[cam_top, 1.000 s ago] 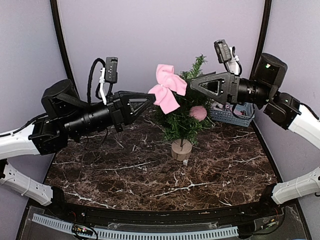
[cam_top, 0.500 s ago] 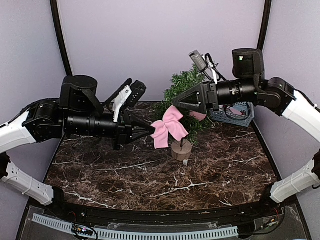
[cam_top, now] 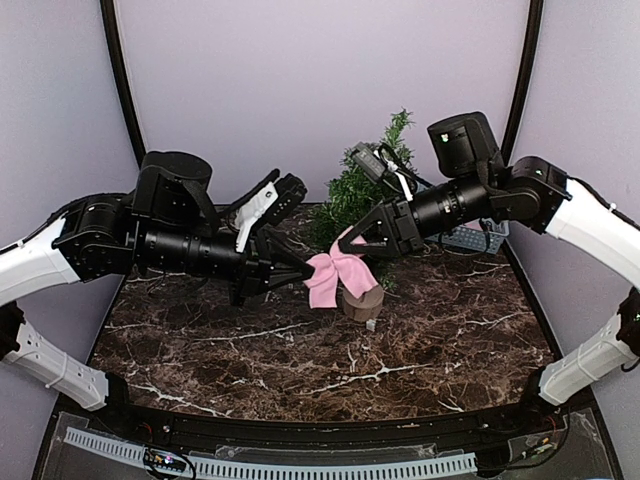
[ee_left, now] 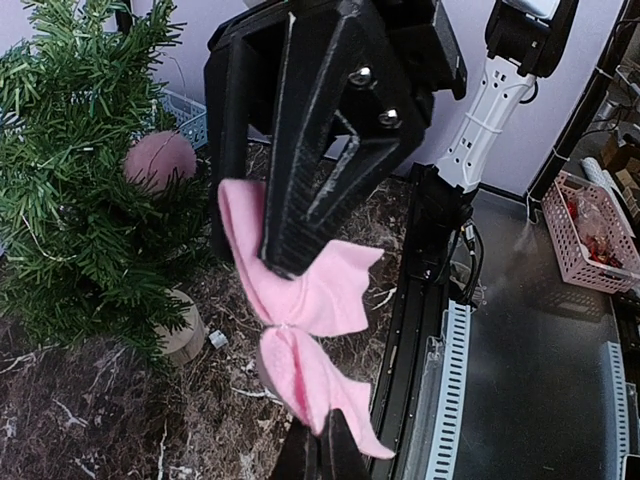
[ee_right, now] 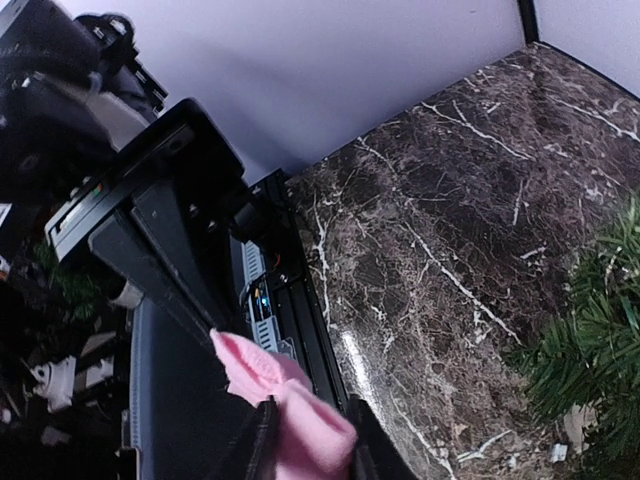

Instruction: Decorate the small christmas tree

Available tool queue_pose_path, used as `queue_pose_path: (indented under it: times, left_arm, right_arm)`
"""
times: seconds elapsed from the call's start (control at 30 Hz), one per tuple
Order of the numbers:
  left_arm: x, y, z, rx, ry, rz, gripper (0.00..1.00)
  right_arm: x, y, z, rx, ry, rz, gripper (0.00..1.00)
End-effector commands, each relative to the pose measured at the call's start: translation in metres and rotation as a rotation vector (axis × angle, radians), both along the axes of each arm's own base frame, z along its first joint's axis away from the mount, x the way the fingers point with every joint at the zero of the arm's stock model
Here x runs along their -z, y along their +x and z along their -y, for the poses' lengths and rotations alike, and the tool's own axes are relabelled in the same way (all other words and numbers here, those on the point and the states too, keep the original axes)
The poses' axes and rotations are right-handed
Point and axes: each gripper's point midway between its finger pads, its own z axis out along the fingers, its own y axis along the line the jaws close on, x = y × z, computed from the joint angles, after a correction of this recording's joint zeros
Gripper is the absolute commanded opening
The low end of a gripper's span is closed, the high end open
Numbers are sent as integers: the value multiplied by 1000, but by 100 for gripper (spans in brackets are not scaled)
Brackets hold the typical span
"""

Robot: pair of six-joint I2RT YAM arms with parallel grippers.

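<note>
The small christmas tree [cam_top: 362,190] stands at the back of the marble table on its wooden disc base [cam_top: 362,302], with a pink ball [ee_left: 160,160] hanging in its branches. A pink fabric bow [cam_top: 335,275] hangs in front of the trunk, held from the left side. My left gripper [cam_top: 303,268] is shut on one tail of the bow [ee_left: 300,360], its fingertips [ee_left: 335,460] pinching the cloth. My right gripper [cam_top: 352,243] comes in from the right, closing on the bow's upper loop [ee_right: 300,430], which fills the gap between its fingers [ee_right: 262,445].
A blue basket [cam_top: 480,238] sits behind the right arm at the table's back right. A small white piece [cam_top: 371,324] lies on the marble just in front of the tree base. A pink basket [ee_left: 585,230] stands off the table.
The left gripper brought the bow down from beside the treetop to in front of the trunk. The right gripper swung down and left, and is now closing from wide open onto the bow.
</note>
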Motion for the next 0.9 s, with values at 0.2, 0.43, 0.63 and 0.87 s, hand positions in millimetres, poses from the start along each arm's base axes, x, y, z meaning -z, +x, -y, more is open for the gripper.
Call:
queue_pose_path:
  times: [0.2, 0.43, 0.63, 0.87]
  left_arm:
    - [-39, 15, -12, -113, -163, 46, 77]
    - [-62, 56, -50, -256, -368, -55, 94]
    - [-59, 70, -50, -266, -397, -95, 95]
    - [-53, 79, -32, -212, -415, -134, 95]
  right_arm:
    - [-75, 18, 36, 266, 246, 178, 0]
    - [-78, 31, 66, 468, 438, 209, 0]
    - [-62, 29, 69, 586, 569, 216, 0]
    - [-54, 38, 57, 666, 626, 253, 0]
